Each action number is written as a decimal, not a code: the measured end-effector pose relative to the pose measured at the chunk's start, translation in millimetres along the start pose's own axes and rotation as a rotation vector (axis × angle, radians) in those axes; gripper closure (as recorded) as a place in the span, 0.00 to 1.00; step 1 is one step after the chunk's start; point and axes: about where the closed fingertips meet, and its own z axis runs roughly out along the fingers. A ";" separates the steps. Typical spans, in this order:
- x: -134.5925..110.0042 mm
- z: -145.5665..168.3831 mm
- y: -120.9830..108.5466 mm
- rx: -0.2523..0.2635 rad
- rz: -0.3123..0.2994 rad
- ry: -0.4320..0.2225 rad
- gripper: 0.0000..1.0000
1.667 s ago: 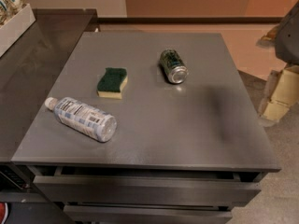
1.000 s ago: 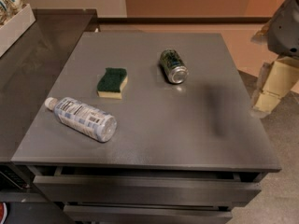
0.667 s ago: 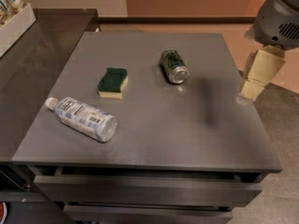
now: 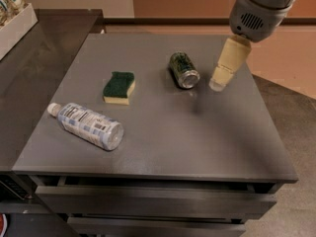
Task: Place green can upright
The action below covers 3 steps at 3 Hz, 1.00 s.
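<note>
The green can [image 4: 183,69] lies on its side on the grey table [image 4: 163,132], toward the back and right of the middle, with its shiny silver end facing the front. My gripper [image 4: 217,84] hangs from the arm at the upper right and points down over the table. It is just to the right of the can, a short gap apart from it, and holds nothing.
A green-and-yellow sponge [image 4: 119,87] lies left of the can. A clear plastic bottle [image 4: 86,125] with a white label lies on its side at the front left. A dark counter [image 4: 34,58] with a white tray [image 4: 17,26] adjoins the table's left side.
My gripper has moved from beyond the table's right edge leftward and over the table, ending close beside the can. The can, sponge and bottle have not moved.
</note>
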 end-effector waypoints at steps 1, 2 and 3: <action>-26.6 12.5 -10.0 0.041 0.129 0.018 0.00; -50.3 24.2 -18.3 0.042 0.283 0.014 0.00; -70.8 35.4 -26.8 0.016 0.436 0.006 0.00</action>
